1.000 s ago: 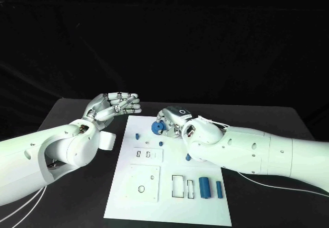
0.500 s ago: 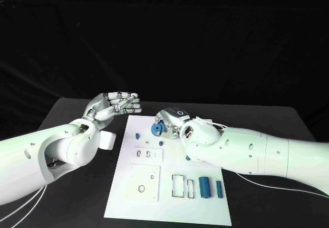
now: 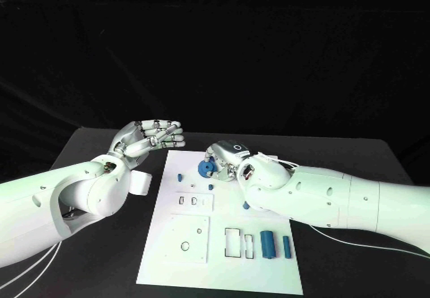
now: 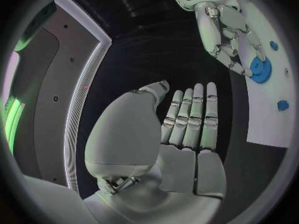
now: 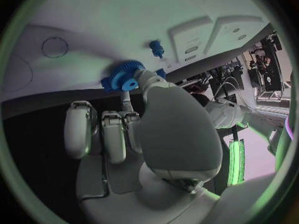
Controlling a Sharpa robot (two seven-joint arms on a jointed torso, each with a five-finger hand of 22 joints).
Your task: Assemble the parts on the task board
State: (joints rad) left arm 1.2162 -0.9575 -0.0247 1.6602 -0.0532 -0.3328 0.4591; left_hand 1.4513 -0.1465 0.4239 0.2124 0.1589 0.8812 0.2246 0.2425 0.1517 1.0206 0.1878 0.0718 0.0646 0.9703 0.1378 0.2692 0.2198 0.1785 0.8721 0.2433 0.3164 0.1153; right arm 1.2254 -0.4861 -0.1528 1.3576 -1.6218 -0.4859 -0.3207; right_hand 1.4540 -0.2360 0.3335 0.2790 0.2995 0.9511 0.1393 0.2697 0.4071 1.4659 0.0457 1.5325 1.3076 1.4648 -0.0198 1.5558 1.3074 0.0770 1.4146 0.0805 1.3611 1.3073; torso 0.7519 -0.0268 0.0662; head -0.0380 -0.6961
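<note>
The white task board (image 3: 224, 261) lies in the middle of the black table. My right hand (image 3: 229, 159) hovers over the board's far end and pinches a blue gear (image 3: 206, 166) at its fingertips. In the right wrist view the thumb presses on the gear (image 5: 122, 77) just above the board (image 5: 124, 20). The gear (image 4: 258, 69) also shows at the right hand's fingertips (image 4: 231, 60) in the left wrist view. My left hand (image 3: 148, 139) is raised beside the board's far left corner, its fingers (image 4: 193, 117) partly bent and close together with nothing in them.
Small blue pegs (image 3: 179, 177) (image 3: 210, 185) (image 3: 247, 205) stand on the board near the gear. A blue cylinder (image 3: 267, 243) and a thinner blue bar (image 3: 287, 246) lie near the front right, beside rectangular slots (image 3: 233, 242). A square plate with holes (image 3: 186, 237) sits at the front left.
</note>
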